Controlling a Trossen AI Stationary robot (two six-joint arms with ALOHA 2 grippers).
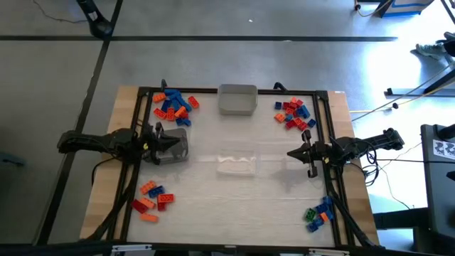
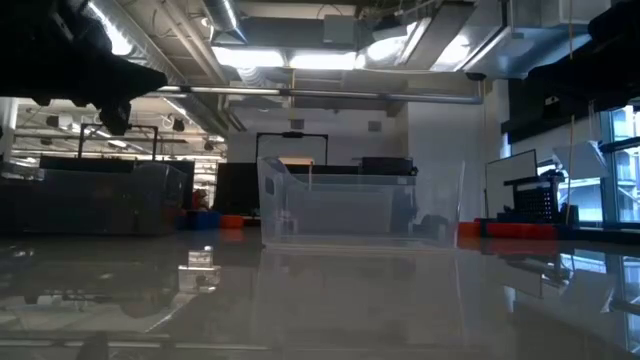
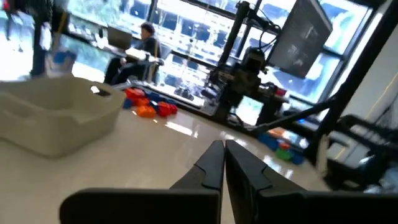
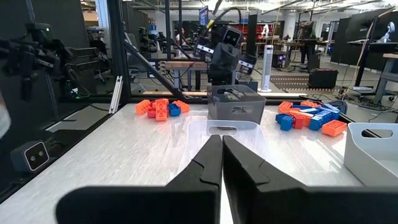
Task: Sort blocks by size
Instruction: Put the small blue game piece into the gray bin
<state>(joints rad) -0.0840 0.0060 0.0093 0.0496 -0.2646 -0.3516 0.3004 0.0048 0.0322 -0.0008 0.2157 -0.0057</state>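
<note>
The blocks lie in four loose heaps on the table: far left [image 1: 174, 105], far right [image 1: 293, 114], near left [image 1: 151, 198] and near right [image 1: 320, 213]. They are red, orange and blue, with some green in the near right heap. My left gripper [image 1: 176, 144] [image 3: 222, 144] hovers shut at the table's left side, level, pointing toward the right edge. My right gripper [image 1: 290, 152] [image 4: 222, 138] hovers shut at the right side, level, pointing toward the left edge. Neither has anything between its fingers.
A light grey tray [image 1: 237, 99] stands at the far middle and a clear tray [image 1: 237, 162] [image 2: 360, 205] at the centre. A darker grey bin [image 1: 174, 151] [image 4: 233, 106] sits under my left gripper. A dark frame [image 1: 135, 128] borders the table. A person [image 3: 146, 37] sits in the room beyond.
</note>
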